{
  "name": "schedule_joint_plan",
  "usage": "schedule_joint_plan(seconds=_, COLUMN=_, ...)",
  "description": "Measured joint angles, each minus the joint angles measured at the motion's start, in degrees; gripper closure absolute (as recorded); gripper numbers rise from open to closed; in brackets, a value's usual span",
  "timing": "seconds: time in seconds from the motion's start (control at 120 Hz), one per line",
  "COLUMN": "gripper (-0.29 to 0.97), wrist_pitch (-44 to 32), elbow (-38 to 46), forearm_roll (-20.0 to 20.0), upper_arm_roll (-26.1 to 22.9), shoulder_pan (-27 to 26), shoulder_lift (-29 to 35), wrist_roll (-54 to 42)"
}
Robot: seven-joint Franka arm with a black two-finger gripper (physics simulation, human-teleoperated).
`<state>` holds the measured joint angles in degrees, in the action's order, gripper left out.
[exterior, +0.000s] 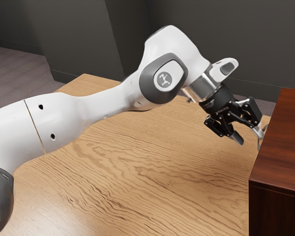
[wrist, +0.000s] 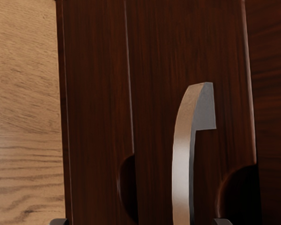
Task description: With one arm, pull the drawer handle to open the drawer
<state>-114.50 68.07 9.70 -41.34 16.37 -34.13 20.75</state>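
Two black fingers [exterior: 236,136] of the gripper [exterior: 250,134] stand spread and pinch nothing. Between them is the drawer handle [wrist: 185,159], a curved grey metal bar, fixed on the dark reddish wooden drawer front [wrist: 154,70]. Under the fingers lies the light wooden surface [exterior: 137,172].

Drawer cabinet [exterior: 280,147]: dark reddish-brown wood, upright, at the exterior view's right edge, middle to bottom. Drawer front [wrist: 154,70]: same wood, fine grain. Handle [wrist: 183,159]: pale grey metal bar, curved, standing off that front. The drawer is shut.
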Motion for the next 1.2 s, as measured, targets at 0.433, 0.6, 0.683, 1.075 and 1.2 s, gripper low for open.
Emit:
schedule_joint_plan(seconds=0.433, gripper=0.35, wrist_pitch=-1.46, elbow=-0.29, forearm_roll=-1.26, upper_arm_roll=0.14, shoulder_pan=-0.07, shoulder_lift=-1.52, wrist_roll=-0.15)
schedule_joint_plan(seconds=0.6, gripper=0.35, wrist_pitch=-1.86, elbow=-0.01, forearm_roll=-2.03, upper_arm_roll=0.12, shoulder_pan=0.80, shoulder_lift=-1.29, wrist_roll=-0.19)
schedule_joint_plan(seconds=0.683, gripper=0.35, wrist_pitch=-1.75, elbow=0.12, forearm_roll=-2.21, upper_arm_roll=0.23, shoulder_pan=1.25, shoulder_lift=-1.09, wrist_roll=-0.28)
schedule_joint_plan(seconds=1.075, gripper=0.35, wrist_pitch=2.99, elbow=0.17, forearm_roll=-2.99, upper_arm_roll=1.85, shoulder_pan=2.92, shoulder_lift=1.07, wrist_roll=-1.05)
schedule_joint_plan(seconds=1.2, gripper=0.34, wrist_pitch=4.54, elbow=0.16, forearm_roll=-3.02, upper_arm_roll=3.15, shoulder_pan=2.83, shoulder_lift=1.75, wrist_roll=-1.28)
